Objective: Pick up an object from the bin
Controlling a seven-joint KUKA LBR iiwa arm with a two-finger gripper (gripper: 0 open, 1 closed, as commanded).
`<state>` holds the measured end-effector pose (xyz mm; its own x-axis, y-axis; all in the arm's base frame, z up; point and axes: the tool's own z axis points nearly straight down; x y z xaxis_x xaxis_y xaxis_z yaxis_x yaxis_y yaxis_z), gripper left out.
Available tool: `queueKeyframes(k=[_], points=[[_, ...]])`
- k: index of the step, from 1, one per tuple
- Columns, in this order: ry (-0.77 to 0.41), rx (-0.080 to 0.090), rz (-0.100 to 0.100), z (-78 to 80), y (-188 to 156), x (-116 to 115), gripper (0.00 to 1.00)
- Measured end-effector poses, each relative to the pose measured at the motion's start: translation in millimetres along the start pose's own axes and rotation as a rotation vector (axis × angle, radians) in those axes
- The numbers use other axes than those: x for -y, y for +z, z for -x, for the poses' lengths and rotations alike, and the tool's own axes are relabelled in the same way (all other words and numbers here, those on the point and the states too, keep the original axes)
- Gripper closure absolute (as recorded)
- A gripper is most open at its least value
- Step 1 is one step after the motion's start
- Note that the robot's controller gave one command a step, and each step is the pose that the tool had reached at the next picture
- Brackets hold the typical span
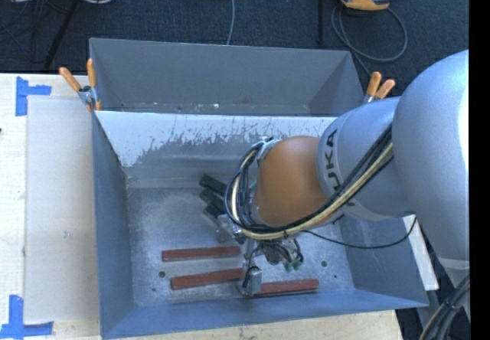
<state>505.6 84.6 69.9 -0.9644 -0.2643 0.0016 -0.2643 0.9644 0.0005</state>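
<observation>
Brown strip [207, 279] (middle of three) ends under tool [251, 279]; tool's opening impossible to tell.

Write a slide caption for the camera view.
Gripper low over brown strips in the grey bin, a dark object near them.

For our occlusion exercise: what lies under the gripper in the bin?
The left brown strip and right brown strip reach under the gripper; where their ends lie is covered.
</observation>
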Motion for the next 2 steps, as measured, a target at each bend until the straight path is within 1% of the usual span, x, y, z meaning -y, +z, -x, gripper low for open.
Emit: queueKeyframes(k=[1,2], points=[[-0.002,-0.009,0.001,-1.2,-2,0,1.00],[0.027,0.011,-0.002,15.5,-154,16,1.00]])
